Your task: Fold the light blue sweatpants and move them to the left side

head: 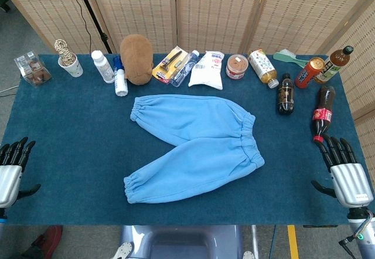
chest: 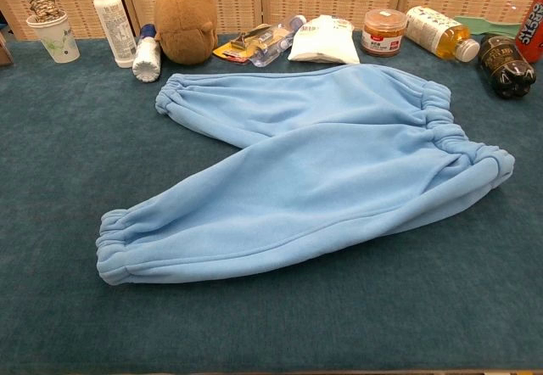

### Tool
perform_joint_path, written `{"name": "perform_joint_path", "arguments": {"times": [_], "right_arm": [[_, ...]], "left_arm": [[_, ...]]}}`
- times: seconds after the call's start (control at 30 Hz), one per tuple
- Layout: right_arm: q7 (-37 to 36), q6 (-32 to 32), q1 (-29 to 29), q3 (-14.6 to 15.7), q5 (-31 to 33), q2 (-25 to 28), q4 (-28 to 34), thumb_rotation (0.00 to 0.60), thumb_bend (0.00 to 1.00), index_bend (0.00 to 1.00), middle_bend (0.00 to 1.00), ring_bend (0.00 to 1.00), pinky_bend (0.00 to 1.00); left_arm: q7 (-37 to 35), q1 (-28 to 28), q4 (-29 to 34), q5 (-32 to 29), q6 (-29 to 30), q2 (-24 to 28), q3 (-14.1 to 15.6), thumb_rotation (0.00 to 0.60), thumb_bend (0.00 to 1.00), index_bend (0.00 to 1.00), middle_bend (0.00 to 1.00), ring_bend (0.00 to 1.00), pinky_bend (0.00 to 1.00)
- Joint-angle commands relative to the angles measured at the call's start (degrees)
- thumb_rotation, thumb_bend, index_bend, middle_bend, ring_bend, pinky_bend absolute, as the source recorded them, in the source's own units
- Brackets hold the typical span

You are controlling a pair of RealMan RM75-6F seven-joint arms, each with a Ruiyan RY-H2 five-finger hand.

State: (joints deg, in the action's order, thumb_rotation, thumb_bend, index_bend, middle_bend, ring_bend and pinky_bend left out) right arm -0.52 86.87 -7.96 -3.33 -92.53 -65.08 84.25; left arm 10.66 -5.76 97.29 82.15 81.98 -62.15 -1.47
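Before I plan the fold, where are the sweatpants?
Head view: sweatpants lie spread mid-table, legs pointing left, waistband right, just in front of the brown plush.

You have the light blue sweatpants [head: 196,146] [chest: 322,171] lying flat and unfolded mid-table, legs splayed toward your left, elastic waistband right; fabric seemingly fleece.

Both the left hand [head: 12,171] and the right hand [head: 345,174] had black fingers and silver-grey metal backs.
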Motion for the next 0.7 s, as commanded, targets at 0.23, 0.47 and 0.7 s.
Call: {"name": "perform_joint_path", "arguments": {"times": [0.23, 0.47, 0.7], "right_arm": [[-6.48, 1.70, -1.47, -0.29, -2.61, -4.28, -4.82, 0.600, 0.00, 0.00, 0.00, 0.00, 0.00], [-12.30, 0.05, -4.21, 1.43, -6.21, -8.99, -12.45, 0.600, 0.00, 0.00, 0.00, 0.00, 0.00], [-10.25, -5.42, -9.76, 3.26, -10.88, -9.43, -13.61, 0.600, 0.00, 0.00, 0.00, 0.00, 0.00]], "left_arm": [[-1.77, -0.15, 0.37, 0.74, -0.51, 0.62, 0.33, 0.600, 0.04, 0.00, 0.00, 0.00, 0.00], [-2.96, 0.08, 0.41, 1.76, 0.14, 1.25, 0.53, 0.600, 0.03, 0.00, 0.00, 0.00, 0.00], [-4.55, 0.02, 0.26, 0.76, 0.02, 1.70, -0.13, 0.600, 0.03, 0.00, 0.00, 0.00, 0.00]]}}
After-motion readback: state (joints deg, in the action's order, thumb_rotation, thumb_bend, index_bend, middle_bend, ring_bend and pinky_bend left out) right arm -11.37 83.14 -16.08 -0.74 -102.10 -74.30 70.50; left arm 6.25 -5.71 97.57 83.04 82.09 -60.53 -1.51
